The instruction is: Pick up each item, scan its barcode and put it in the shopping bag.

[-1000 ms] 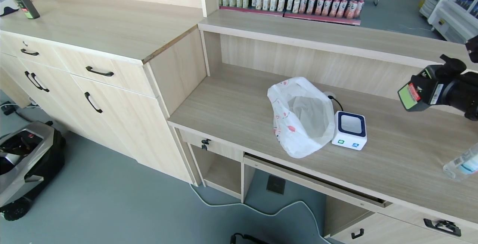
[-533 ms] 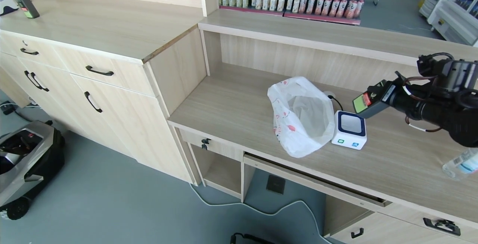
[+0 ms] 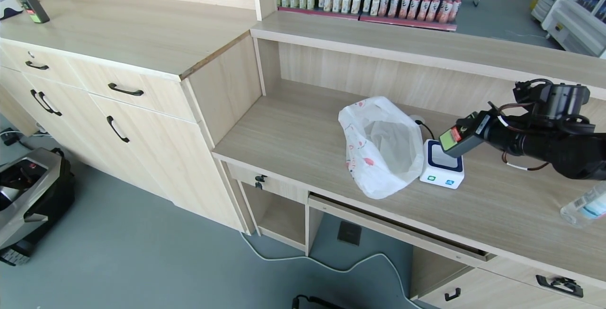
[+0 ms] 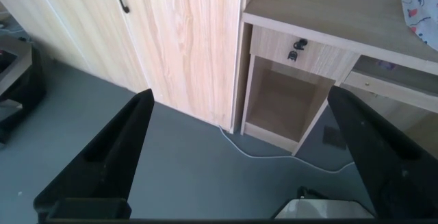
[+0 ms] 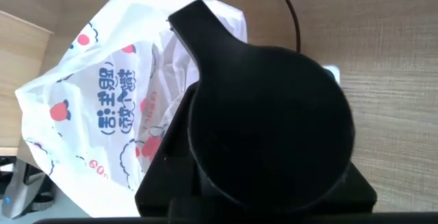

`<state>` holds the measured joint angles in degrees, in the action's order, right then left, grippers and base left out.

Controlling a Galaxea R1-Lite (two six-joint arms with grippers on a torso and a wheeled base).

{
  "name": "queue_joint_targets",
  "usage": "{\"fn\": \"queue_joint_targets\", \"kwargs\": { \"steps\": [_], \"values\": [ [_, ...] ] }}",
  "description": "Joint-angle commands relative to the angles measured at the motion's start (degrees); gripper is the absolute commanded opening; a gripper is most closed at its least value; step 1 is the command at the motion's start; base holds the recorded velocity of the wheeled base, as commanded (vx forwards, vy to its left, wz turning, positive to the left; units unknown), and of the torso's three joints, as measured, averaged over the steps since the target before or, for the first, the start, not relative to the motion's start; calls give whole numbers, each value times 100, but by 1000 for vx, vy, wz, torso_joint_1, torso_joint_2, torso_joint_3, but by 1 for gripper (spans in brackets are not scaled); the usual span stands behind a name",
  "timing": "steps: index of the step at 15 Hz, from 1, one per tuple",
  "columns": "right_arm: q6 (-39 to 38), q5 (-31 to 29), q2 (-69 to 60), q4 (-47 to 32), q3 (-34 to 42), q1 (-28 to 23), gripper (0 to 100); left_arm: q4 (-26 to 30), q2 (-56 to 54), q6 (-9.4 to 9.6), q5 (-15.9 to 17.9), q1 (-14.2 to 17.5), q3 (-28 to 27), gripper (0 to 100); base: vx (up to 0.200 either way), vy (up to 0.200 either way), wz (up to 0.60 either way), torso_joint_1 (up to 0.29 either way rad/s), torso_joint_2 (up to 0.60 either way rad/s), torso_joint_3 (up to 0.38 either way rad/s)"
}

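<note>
Shopping bag (image 3: 381, 148) left of scanner (image 3: 442, 171), touching — item (image 3: 454, 139) above scanner; 1 bottle (image 3: 584, 205) far right.

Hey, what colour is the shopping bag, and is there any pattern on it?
The shopping bag is white with red printed figures and characters. It's clearest in the right wrist view.

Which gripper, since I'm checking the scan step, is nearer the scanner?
Right. The right gripper holds a green-faced item over the scanner on the counter; the left gripper is held open high over the floor, before the cabinet, well away from it.
</note>
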<state>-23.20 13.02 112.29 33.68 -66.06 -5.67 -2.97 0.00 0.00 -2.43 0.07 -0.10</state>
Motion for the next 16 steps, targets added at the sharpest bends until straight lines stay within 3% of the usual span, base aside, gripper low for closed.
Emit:
{"fn": "queue_joint_targets", "kwargs": {
  "steps": [1,16],
  "values": [
    [61,-1,179,16,-109,4,0,-1,0,0,-4,1,1,100,0,0,0,0,0,0],
    [720,8,619,587,-65,163,0,-1,0,0,-4,1,1,100,0,0,0,0,0,0]
  ]
}}
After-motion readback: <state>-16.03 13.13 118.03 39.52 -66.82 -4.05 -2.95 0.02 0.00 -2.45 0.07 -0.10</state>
